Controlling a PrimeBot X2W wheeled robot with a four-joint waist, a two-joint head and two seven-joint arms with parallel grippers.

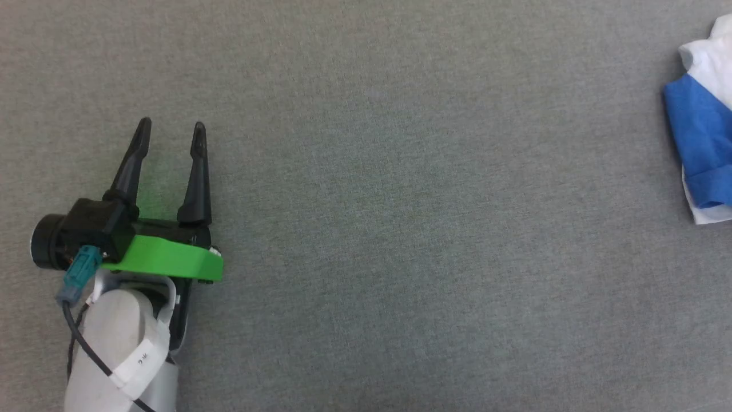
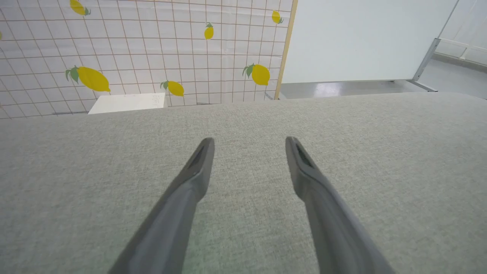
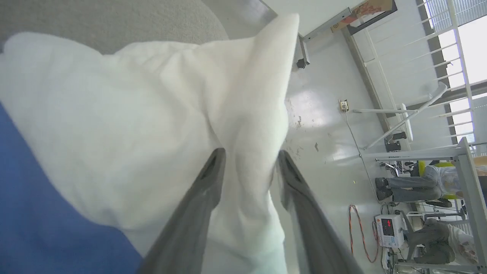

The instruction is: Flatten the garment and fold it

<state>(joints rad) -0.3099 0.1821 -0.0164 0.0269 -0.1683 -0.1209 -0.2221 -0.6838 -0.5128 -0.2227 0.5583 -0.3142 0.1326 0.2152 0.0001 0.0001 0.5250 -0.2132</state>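
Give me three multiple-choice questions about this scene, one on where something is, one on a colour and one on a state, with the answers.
1. In the head view, where does the crumpled white and blue cloth garment lie on the grey fabric surface?
A. at the far right edge
B. in the centre
C. at the top left corner

2. What colour is the plastic bracket at the base of the left pincer?
A. red
B. green
C. yellow

3. How does the left pincer stand?
A. shut on cloth
B. shut, empty
C. open, empty

Answers:
1 A, the cloth is cut off by the right border.
2 B, bright green plastic sits under the finger bases.
3 C, bare surface shows between the spread fingers in the head and left wrist views.
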